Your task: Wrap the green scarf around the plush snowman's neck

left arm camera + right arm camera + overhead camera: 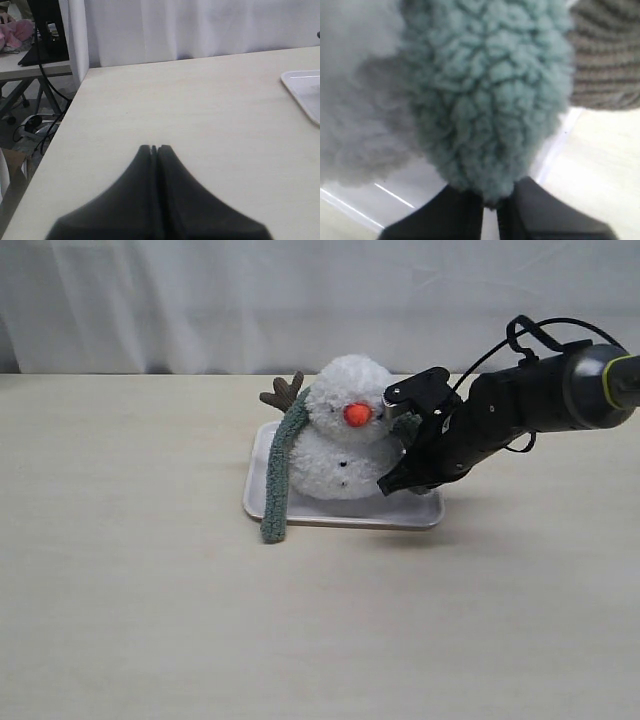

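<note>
The plush snowman (343, 435) sits upright on a white tray (340, 512), orange nose to the front. The green scarf (278, 468) runs from behind its neck down its left side, and that end rests on the table. The other end (485, 95) comes round the right side, where my right gripper (402, 445) (490, 199) is shut on its tip, close against the snowman's body (355, 105). A brown twig arm (607, 60) shows beside the scarf. My left gripper (154, 148) is shut on nothing, over bare table, and is out of the exterior view.
The tray's corner (305, 92) shows far from the left gripper. The table's left edge (75, 95) drops off to a floor with cables and a stand. A white curtain (200, 300) hangs behind the table.
</note>
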Controlling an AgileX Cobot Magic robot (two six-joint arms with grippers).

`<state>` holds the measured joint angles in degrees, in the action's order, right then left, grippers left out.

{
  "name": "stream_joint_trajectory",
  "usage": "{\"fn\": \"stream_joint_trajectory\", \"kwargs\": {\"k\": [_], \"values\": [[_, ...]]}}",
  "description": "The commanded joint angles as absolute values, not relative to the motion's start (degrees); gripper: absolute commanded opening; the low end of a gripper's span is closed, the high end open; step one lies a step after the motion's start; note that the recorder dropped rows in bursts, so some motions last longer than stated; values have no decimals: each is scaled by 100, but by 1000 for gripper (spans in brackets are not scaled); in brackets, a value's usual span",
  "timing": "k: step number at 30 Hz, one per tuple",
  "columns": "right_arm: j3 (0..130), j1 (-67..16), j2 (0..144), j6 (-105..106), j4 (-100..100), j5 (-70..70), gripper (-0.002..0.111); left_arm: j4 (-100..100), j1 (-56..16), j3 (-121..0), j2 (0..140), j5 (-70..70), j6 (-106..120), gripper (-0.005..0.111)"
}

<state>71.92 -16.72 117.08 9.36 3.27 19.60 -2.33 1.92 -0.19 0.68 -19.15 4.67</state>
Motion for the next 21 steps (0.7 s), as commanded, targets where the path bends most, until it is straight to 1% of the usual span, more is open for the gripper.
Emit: {"fn": "stream_joint_trajectory", "kwargs": {"k": [1, 3, 8, 10, 16, 21], "values": [[7166, -1681, 11492, 980, 385, 2276, 4, -229, 194, 0, 54, -1853, 466, 0], [7177, -1681, 11347, 980, 385, 2483, 4, -229, 194, 0, 54, -1841, 466, 0], [7189, -1681, 10589, 991, 346, 3948, 4, -229, 194, 0, 54, -1841, 466, 0], [7189, -1681, 10403, 991, 346, 4240, 4, -229, 194, 0, 54, -1841, 466, 0], [7552, -1594, 10098, 427, 981, 4431, 4, -229, 194, 0, 54, -1841, 466, 0], [7592, -1014, 10112, 134, 1205, 4606, 4, -229, 194, 0, 54, -1841, 466, 0]]}}
